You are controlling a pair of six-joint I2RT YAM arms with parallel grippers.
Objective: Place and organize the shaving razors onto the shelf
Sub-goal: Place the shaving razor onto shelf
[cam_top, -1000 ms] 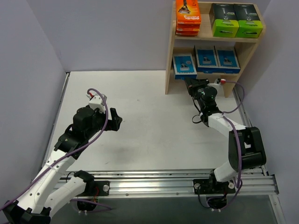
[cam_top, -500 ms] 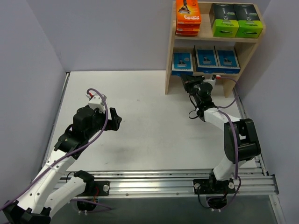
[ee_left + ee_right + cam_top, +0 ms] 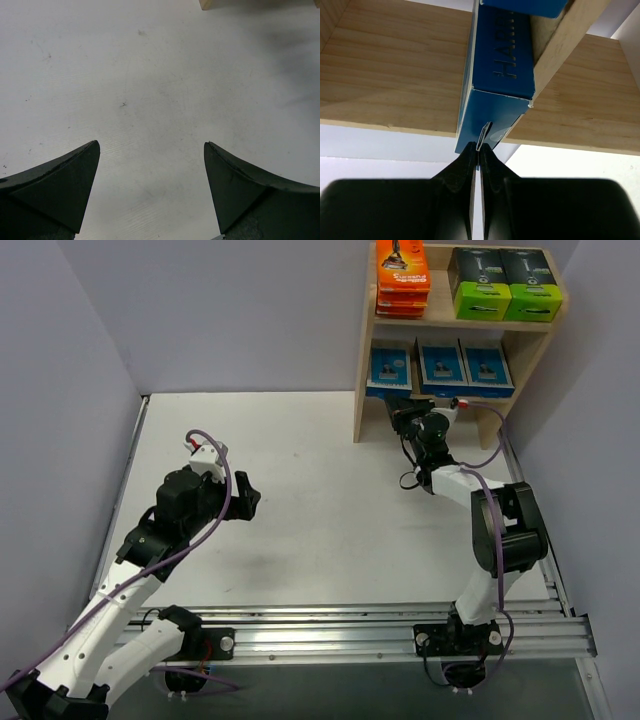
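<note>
My right gripper (image 3: 479, 152) is pinching a blue razor pack (image 3: 500, 65) by its thin end. The pack sticks out over the front of the shelf (image 3: 395, 75). If I tug, it could slide off. My left gripper (image 3: 151, 145) is spread wide above the table (image 3: 160, 75).

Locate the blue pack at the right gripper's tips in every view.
Top external: blue pack, leftmost on the lower tier, above the right gripper.
Left wrist: not in it.
Right wrist: upper centre, tab pinched.
Shared landmark: wooden shelf.
</note>
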